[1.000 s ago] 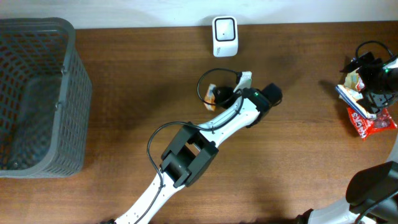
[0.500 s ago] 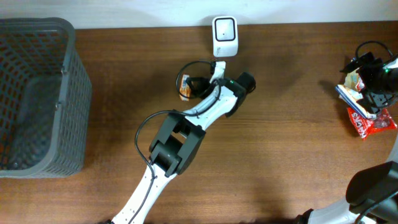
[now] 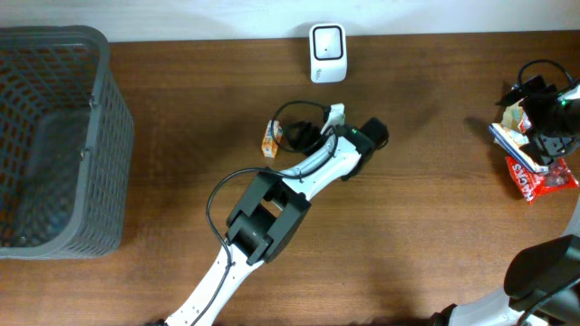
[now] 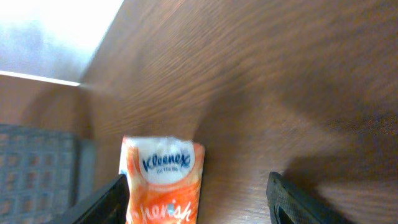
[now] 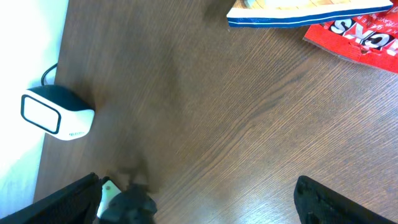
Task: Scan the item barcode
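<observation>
An orange and white Kleenex tissue packet [image 3: 270,138] lies flat on the wooden table, below and left of the white barcode scanner [image 3: 326,52]. My left gripper [image 3: 285,136] is open around it. In the left wrist view the packet [image 4: 165,180] sits close to the left one of the two fingers [image 4: 102,202], with a wide gap to the other. My right gripper [image 3: 542,118] hangs open at the far right above a pile of packets, with nothing between its fingers [image 5: 348,199]. The scanner [image 5: 56,115] also shows in the right wrist view.
A grey mesh basket [image 3: 54,136] stands at the left edge. A red snack packet [image 3: 544,177] and a blue and white packet [image 5: 311,12] lie at the right edge. The left arm's black cable [image 3: 304,113] loops above the packet.
The left gripper carried the packet to the left, lowered it to the table and opened. The packet now lies on the table. The right arm has not moved.
</observation>
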Available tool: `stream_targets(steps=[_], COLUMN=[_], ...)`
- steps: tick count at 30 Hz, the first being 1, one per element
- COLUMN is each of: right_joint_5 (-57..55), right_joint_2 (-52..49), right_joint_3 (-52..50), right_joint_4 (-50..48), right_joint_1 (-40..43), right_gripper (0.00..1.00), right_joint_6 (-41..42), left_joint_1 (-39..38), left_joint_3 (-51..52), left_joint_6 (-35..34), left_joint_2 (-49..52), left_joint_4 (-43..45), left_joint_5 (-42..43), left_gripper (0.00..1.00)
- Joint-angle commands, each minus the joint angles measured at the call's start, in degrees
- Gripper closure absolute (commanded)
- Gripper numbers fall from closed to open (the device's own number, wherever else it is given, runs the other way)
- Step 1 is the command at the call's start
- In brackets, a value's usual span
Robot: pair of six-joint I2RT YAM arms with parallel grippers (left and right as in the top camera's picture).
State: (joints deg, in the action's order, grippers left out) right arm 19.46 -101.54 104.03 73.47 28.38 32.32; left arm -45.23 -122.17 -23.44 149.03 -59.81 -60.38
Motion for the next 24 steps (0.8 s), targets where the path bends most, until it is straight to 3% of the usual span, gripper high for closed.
stream_targets(steps=[1,5,10,12,14,16,17,19,24], right_joint_5=[0.26,0.26,0.26,0.26,0.26,0.26,0.26,0.26,0.26], right_joint_2=[-0.09,-0.09,-0.09,-0.09,-0.09,-0.09,-0.09,-0.09,-0.09], right_joint_3=[0.11,0.11,0.11,0.11,0.11,0.11,0.11,0.11,0.11], right_joint_4=[0.04,0.04,0.04,0.04,0.04,0.04,0.04,0.04,0.04], right_joint_1=[-0.24,-0.24,-0.24,-0.26,-0.24,-0.24,-0.24,-0.24,-0.24], right_gripper=[0.02,0.02,0.02,0.02,0.02,0.02,0.02,0.02,0.02], right_joint_6=[-0.55,-0.57,-0.55,-0.55,-0.55,-0.57,-0.57,-0.57,-0.57], left_joint_1=[1.31,3.69,10.91,14.36,18.84,22.97,24.28,25.88,26.77], left_joint_3=[-7.52,-14.03,-21.62,-21.62,-21.22,-21.18,-21.18,-21.16,-21.16], left_joint_6=[-0.09,-0.09,-0.09,-0.09,-0.07,-0.09,-0.07,-0.04,-0.07], left_joint_2=[-6.29,-11.52,-18.12,-19.15,-18.88,-17.94,-17.22,-15.34,-5.44], left_joint_4=[-2.6,-7.1,-15.12,-16.65,-19.06,-20.87,-21.29,-22.4,-24.72], left_joint_5=[10.36,17.14,17.62,22.4,33.44,46.27,48.26,47.1,47.12], left_gripper=[0.31,0.31,0.11,0.06,0.47,0.68,0.8,0.93,1.0])
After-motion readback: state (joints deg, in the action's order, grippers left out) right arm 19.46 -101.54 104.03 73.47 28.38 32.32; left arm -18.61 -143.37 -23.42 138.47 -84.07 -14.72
